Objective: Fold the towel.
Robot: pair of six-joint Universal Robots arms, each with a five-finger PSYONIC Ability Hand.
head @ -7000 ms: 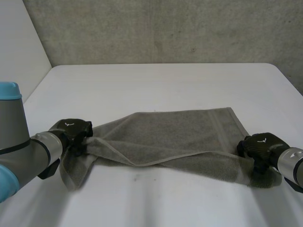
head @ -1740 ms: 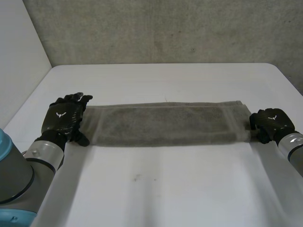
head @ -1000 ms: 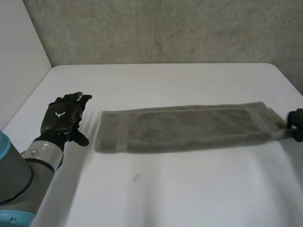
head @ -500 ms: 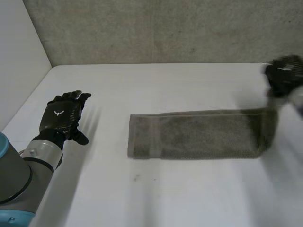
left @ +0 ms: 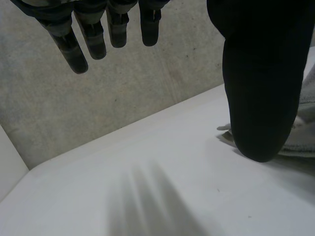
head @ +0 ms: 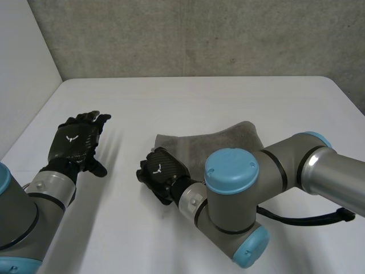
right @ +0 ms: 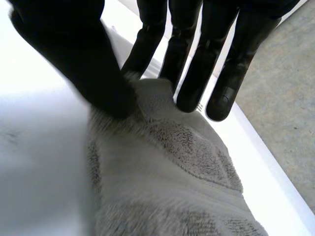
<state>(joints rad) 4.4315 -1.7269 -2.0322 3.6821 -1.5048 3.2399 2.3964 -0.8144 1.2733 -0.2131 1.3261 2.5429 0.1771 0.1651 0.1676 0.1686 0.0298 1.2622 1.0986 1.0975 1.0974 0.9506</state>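
Left hand (head: 75, 144): hovers over the left side of the white surface (head: 188, 100), palm turned toward the far wall; fingers straight and spread wide; holds nothing; well apart from the towel (head: 219, 140).
Left hand, wrist view: fingers (left: 74, 46) hang straight above the surface (left: 147, 172); thumb (left: 258, 83) stands off to the side; a grey edge of the towel (left: 306, 135) shows just beyond the thumb.
Right arm (head: 296, 171): reaches in from the right side and crosses in front of the towel; its light-blue cap and grey joint cover the near part of the cloth.
Right hand (head: 162, 173): sits at the near left end of the towel, low over the surface; fingers curled.
Right hand, wrist view: thumb (right: 78, 59) presses down on the towel (right: 167, 187) against the fingers (right: 194, 73); the cloth edge is pinched between them; the hand is closed on the towel.
Towel: grey terry cloth, near the middle of the surface, slightly right of centre; left end lies flat; far right part rises in a rounded hump; the section behind the right arm is hidden, so the fold lines there cannot be told.
Surface: white; meets a grey concrete wall (head: 199, 34) along its far edge.
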